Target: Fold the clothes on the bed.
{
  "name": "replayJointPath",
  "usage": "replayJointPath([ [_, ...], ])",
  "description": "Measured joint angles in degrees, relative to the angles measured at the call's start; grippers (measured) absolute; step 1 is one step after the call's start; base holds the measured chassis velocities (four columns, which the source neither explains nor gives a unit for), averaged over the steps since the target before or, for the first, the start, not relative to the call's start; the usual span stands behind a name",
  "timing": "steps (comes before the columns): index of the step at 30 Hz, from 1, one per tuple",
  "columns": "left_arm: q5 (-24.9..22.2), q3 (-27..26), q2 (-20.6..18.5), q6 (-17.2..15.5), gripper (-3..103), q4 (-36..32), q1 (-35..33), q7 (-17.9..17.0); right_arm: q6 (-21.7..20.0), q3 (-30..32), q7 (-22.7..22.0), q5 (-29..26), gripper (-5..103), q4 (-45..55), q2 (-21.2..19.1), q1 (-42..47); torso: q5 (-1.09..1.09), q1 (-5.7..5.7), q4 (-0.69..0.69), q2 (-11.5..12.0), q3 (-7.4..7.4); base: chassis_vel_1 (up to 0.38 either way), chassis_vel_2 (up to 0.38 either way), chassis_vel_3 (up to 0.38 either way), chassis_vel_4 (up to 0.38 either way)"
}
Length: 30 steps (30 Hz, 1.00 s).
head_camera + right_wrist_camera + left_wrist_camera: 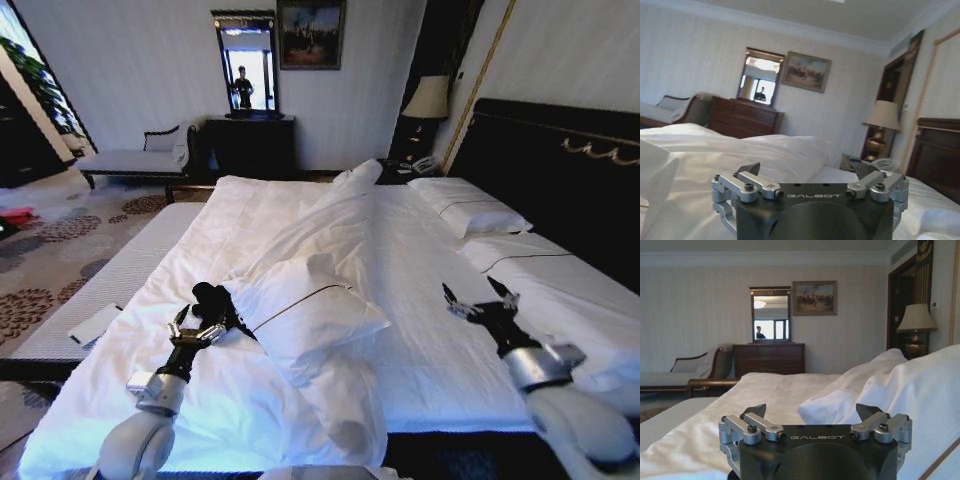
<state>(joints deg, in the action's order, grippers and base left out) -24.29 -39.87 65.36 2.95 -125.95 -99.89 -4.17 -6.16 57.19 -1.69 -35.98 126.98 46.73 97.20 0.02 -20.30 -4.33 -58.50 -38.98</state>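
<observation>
The large bed [420,260], made up with a white duvet and sheets against a tall dark wooden headboard, was seen stretching away from the robot toward twelve o'clock. The black soft-fabric T-shirt [215,300] was seen bunched into a small dark heap on the duvet at about eight o'clock from the bed's middle, partly tucked under the edge of a white pillow with thin dark piping [305,310]. The left gripper [195,332] was held just at the near side of that heap, its fingers spread wide and nothing held between them; contact with the cloth could not be made out. The right gripper [480,300] was poised over bare sheet at about four o'clock, well apart from the shirt, its fingers likewise spread wide and empty. A white flat card [95,325] was seen on the striped bench left of the bed.
</observation>
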Motion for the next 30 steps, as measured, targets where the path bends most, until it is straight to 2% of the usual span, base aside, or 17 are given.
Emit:
replayJointPath([
  [2,0.0,-0.6,0.5,0.4,100,0.3,-0.7,0.0,-0.3,-1.6,-0.4,-2.5,100,-2.0,-4.9,-2.7,-0.01,0.0,0.01,0.0,0.0,0.0,0.0,0.0,0.0],
  [3,0.0,-0.6,0.5,0.4,100,0.3,-0.7,0.0,-0.3,-1.6,-0.4,-2.5,100,-2.0,-4.9,-2.7,-0.01,0.0,0.01,0.0,0.0,0.0,0.0,0.0,0.0],
  [5,0.0,-1.0,0.9,0.4,100,0.5,-0.9,0.0,0.2,-4.0,-0.6,-4.7,100,-4.2,-9.1,-6.0,-0.01,-0.01,0.02,0.0,0.0,0.0,0.0,0.0,0.0],
  [6,0.0,-1.2,1.2,0.4,100,0.6,-0.9,0.0,2.9,-6.4,-1.3,-5.6,100,-6.1,-11.7,-8.2,-0.01,-0.01,0.01,0.0,-0.01,0.0,0.0,0.0,0.0],
  [8,0.0,-1.3,1.3,0.4,100,0.7,-0.9,0.0,4.5,-7.7,-1.6,-5.6,100,-7.1,-12.9,-9.2,-0.01,-0.01,0.0,0.0,0.0,0.0,0.0,0.0,0.0],
  [10,0.2,-1.3,1.8,0.3,100,0.9,-0.9,-0.1,9.4,-12.1,-1.6,-3.6,100,-11.4,-16.7,-12.9,0.0,-0.01,0.02,0.0,-0.01,0.0,0.0,0.0,0.0],
  [11,0.2,-1.3,1.8,0.3,100,0.9,-0.9,-0.1,9.4,-12.1,-1.6,-3.6,100,-11.4,-16.7,-12.9,0.0,-0.01,0.02,0.0,-0.01,0.0,0.0,0.0,0.0],
  [13,0.4,-1.2,2.2,0.3,100,0.9,-1.3,-0.2,10.5,-14.3,-0.9,-2.6,100,-14.2,-19.2,-14.9,-0.01,-0.01,0.0,0.0,-0.01,0.0,0.0,0.0,0.0],
  [18,0.8,-1.0,2.7,0.2,100,0.7,-2.2,-0.1,10.3,-16.6,2.0,-4.4,100,-17.7,-22.2,-18.8,-0.02,-0.01,0.0,0.0,0.0,0.0,0.0,0.0,0.0],
  [20,0.9,-1.0,2.7,0.2,100,0.3,-2.6,-0.1,9.2,-20.6,3.3,-10.9,100,-20.2,-24.7,-24.7,0.02,0.0,-0.01,0.0,0.0,0.0,0.0,0.0,0.0],
  [21,0.9,-1.0,2.7,0.2,100,0.3,-2.6,-0.1,9.2,-20.6,3.3,-10.9,100,-20.2,-24.7,-24.7,0.02,0.0,-0.01,0.0,0.0,0.0,0.0,0.0,0.0],
  [23,1.0,-1.0,2.8,0.1,100,0.1,-2.7,-0.1,8.7,-25.1,5.2,-15.1,100,-21.9,-26.5,-31.0,-0.01,-0.01,0.0,0.0,0.0,0.0,0.0,0.0,0.0],
  [26,1.1,-1.1,3.0,0.0,100,0.0,-3.0,-0.2,6.8,-37.6,9.5,-23.1,100,-24.8,-28.5,-45.1,-0.03,-0.01,0.01,0.0,-0.01,0.0,0.0,0.0,0.0],
  [27,1.1,-1.1,3.0,0.0,100,0.0,-3.0,-0.2,6.8,-37.6,9.5,-23.1,100,-24.8,-28.5,-45.1,-0.03,-0.01,0.01,0.0,-0.01,0.0,0.0,0.0,0.0],
  [28,1.2,-1.2,3.0,0.0,100,0.0,-3.1,-0.2,6.1,-41.4,10.6,-25.2,100,-25.5,-28.5,-49.2,-0.01,-0.01,-0.01,0.0,0.0,0.0,0.0,0.0,0.0],
  [30,1.4,-1.4,3.3,0.0,100,0.1,-3.6,-0.2,3.9,-53.3,14.0,-31.1,100,-27.9,-26.8,-62.2,-0.05,-0.01,0.01,0.0,0.0,0.0,0.0,0.0,0.0],
])
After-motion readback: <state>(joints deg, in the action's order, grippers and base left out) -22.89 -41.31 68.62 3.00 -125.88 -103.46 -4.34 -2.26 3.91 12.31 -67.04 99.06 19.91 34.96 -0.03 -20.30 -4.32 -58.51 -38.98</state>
